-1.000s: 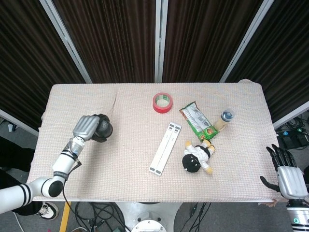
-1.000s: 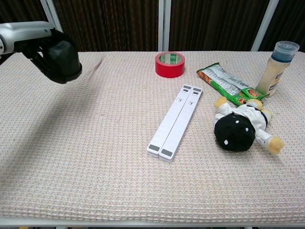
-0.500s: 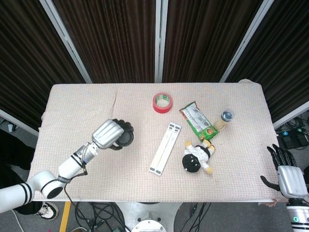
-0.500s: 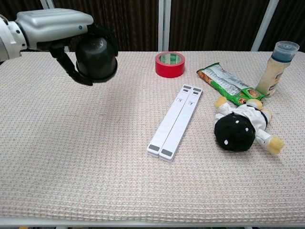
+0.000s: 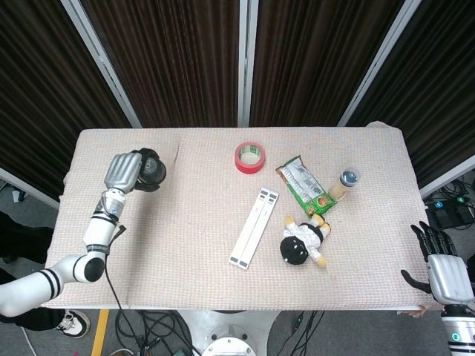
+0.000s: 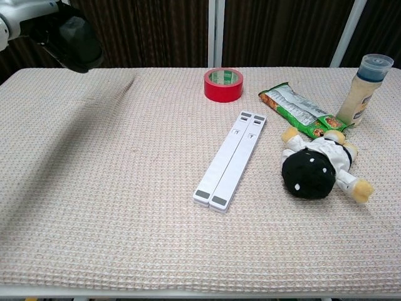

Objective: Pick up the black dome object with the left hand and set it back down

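Robot's left hand (image 5: 125, 171) grips the black dome (image 5: 151, 170), fingers curled round it, holding it aloft over the table's (image 5: 185, 252) far left side; the chest view shows it clear of the cloth. The lift looks complete. Setting it down calls for lowering the dome upright onto the cloth, then spreading the fingers. Right hand (image 5: 444, 267) hangs open and idle off the table's near right corner.
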